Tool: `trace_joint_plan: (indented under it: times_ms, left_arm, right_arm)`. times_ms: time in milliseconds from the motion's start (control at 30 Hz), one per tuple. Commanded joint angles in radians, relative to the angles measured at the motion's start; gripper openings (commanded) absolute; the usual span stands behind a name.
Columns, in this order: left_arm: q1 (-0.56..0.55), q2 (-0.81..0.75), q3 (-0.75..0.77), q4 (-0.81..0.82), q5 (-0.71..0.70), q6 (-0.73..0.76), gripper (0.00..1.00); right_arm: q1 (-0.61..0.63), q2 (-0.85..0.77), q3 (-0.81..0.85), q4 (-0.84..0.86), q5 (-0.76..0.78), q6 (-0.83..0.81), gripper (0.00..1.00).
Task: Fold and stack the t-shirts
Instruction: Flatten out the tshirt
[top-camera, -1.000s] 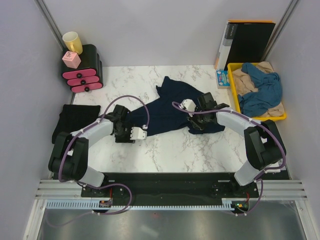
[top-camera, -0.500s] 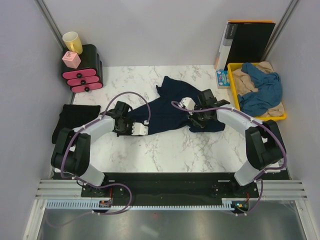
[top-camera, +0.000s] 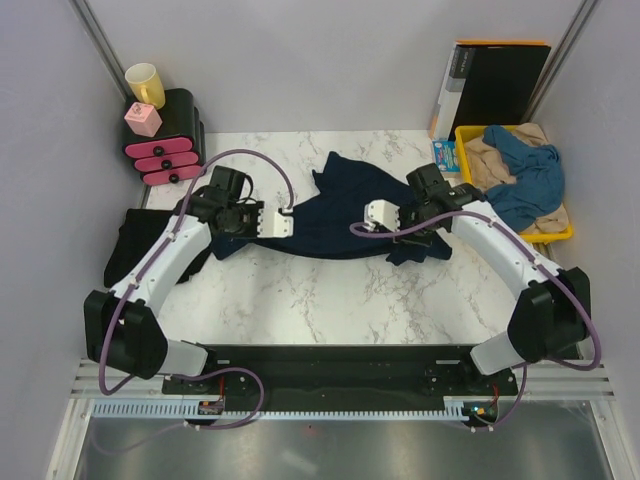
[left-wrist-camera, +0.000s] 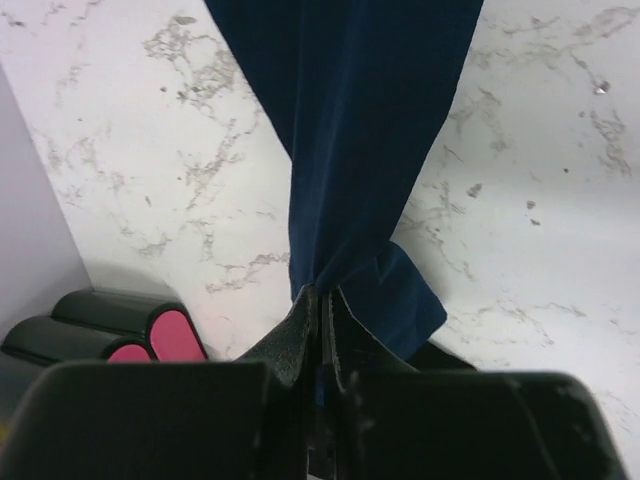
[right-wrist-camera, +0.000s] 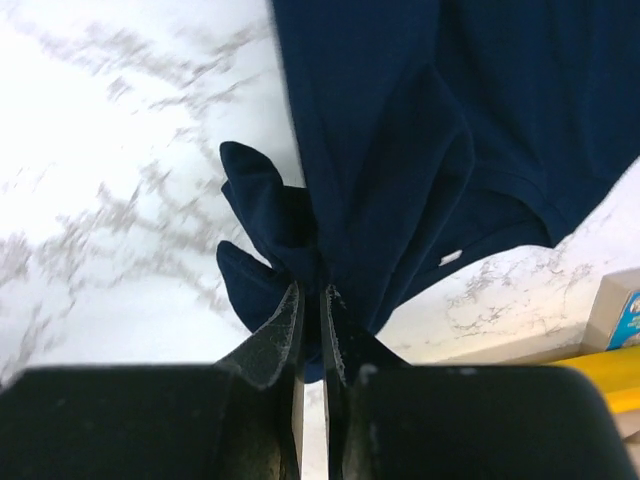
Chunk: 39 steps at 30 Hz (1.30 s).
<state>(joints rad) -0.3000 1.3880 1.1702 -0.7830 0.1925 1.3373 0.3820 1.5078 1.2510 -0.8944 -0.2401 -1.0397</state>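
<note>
Left gripper: your left gripper is closed hard on a bunched edge of the large dark navy cloth t-shirt, with cloth pinched between the fingers.
Right gripper: your right gripper is likewise clamped on a gathered fold of the same shirt, its fingers almost together.
Left arm: it reaches forward along the left side of the white marble worktop, wrist turned inward toward the middle.
Right arm: it mirrors the left, elbow out to the right and wrist pointing inward.
Navy t-shirt: it lies mid-worktop between the two grippers. Its near edge runs fairly straight from one to the other, and the rest spreads toward the far side.
Other shirts: a black cloth t-shirt sits at the left edge, partly under your left arm. A medium-blue t-shirt lies over a beige one in the yellow plastic tray at the right.
</note>
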Motion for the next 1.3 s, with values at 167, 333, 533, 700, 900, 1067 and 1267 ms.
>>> trace_joint_plan:
  times_ms: [167,333,533,700,900,1067,1267]
  left_arm:
    - [0.065,-0.063,-0.044,-0.177,0.044,0.135,0.02]
    - [0.091,0.023,0.006,-0.115,0.029,0.097,0.02]
    - [0.131,0.189,0.068,0.072,-0.059,0.023,0.02]
    - [0.131,0.285,0.114,0.11,-0.085,-0.001,0.02]
    - [0.13,0.322,0.12,0.11,-0.09,-0.038,0.02]
    - [0.13,0.316,0.085,0.111,-0.1,-0.053,0.02]
    - [0.128,0.325,0.08,0.111,-0.1,-0.067,0.02]
  right_arm:
    - [-0.009,-0.094,0.073,-0.408,-0.111,-0.356,0.0]
    - [-0.009,-0.012,0.111,-0.321,0.014,-0.365,0.0]
    - [-0.037,0.108,0.158,0.034,0.134,-0.485,0.01]
    - [-0.028,0.221,0.208,0.36,0.176,-0.497,0.47]
    - [-0.032,0.278,0.258,0.583,0.257,-0.34,0.74]
    - [-0.092,0.221,0.283,0.386,0.193,-0.059,0.63]
    - [-0.127,0.144,0.119,0.042,0.026,0.041,0.5]
